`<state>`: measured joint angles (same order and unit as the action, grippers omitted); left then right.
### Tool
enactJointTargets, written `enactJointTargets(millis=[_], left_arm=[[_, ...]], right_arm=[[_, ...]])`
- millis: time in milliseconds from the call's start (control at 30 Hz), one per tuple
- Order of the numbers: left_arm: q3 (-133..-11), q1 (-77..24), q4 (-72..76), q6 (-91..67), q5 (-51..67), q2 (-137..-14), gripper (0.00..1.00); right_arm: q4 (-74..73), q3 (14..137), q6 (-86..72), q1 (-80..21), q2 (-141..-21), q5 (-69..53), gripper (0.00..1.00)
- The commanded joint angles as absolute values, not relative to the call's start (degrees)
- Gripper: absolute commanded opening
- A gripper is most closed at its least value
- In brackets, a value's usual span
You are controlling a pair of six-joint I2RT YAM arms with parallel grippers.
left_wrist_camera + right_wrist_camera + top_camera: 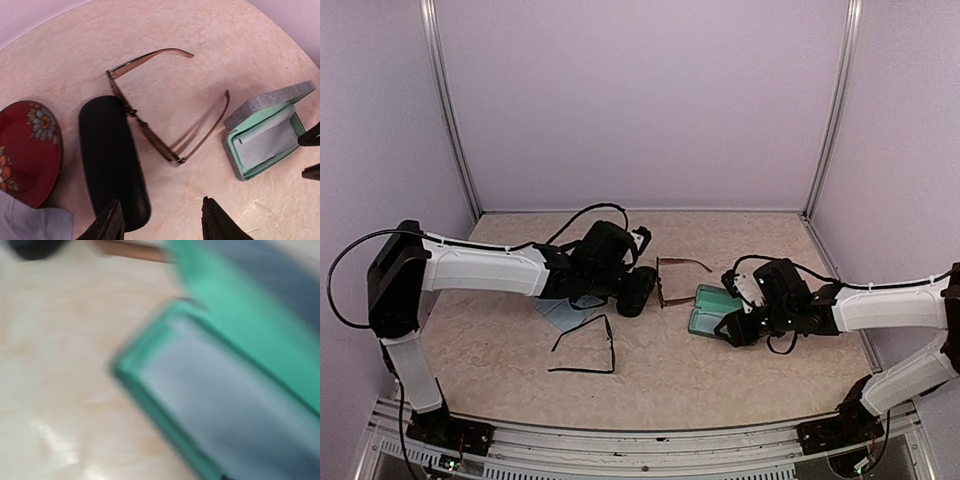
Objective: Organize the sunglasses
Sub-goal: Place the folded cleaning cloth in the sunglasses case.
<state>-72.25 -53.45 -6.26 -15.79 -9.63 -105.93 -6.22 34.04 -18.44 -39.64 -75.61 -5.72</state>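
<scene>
**Spotter:** Closest to the lens, your left pincer [159, 226] hangs spread, nothing between its fingers, just over the near end of the black case [112, 160]. That case looks shut and lies about mid-surface [500, 345].

**Operator:** Where are the sunglasses?

**Spotter:** The reddish-brown pair [152, 140] lies unfolded between the black case and the open grey case [270, 100] with the teal lining. Its frame runs along the black case's edge (touching or just beside, I cannot tell) and sits apart from the grey one. The black-framed pair [588, 352] is unfolded too, toward the near edge and left of middle, well apart from the grey case. Neither pair is in a case.

**Operator:** And my right side?

**Spotter:** Your right wrist view is blurred, so go by the left wrist view. There the right pincer [311, 156] shows two dark tips standing apart beside the open case, with bare surface between them. It is spread and pinching nothing I can see.

**Operator:** Which step am I on?

**Spotter:** I'd judge a case stands ready and you are about to collect the reddish-brown pair. A light cloth [265, 140] already lies inside that case. The next move calls for a low, narrow pinch on the thin frame near a hinge. Then fold the long arms in, probably with your other pincer steadying, since I doubt the pair will fit the case unfolded.
</scene>
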Motion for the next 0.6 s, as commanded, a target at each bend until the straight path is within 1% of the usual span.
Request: enactJointTargets(millis=[0,167,267,367,467,567], left_arm=[[-67.1,-52.1,-7.4,-18.6,-13.8,-98.5,0.53],[-60.8,-50.6,-12.6,-19.9,-13.2,-92.5,0.56],[-56.6,-48.4,-15.5,-20.3,-11.7,-89.3,0.59],[-52.9,-46.0,-17.1,-20.2,-8.9,-86.3,0.6],[-50.9,-44.0,-18.2,-19.4,-5.5,-84.6,0.61],[-50.3,-43.0,-19.1,-17.5,-2.9,-85.6,0.61]], right_arm=[[0.0,36.2,-15.6,-43.6,-77.2,-7.9,0.54],[1.4,39.3,-14.1,-47.0,-82.1,-8.2,0.57],[0.9,41.4,-13.6,-48.4,-85.0,-7.5,0.57],[0.6,42.9,-13.4,-49.2,-87.2,-7.3,0.57],[1.1,43.3,-13.4,-49.5,-88.2,-7.8,0.57],[1.7,43.2,-13.7,-49.6,-88.3,-8.1,0.57]])
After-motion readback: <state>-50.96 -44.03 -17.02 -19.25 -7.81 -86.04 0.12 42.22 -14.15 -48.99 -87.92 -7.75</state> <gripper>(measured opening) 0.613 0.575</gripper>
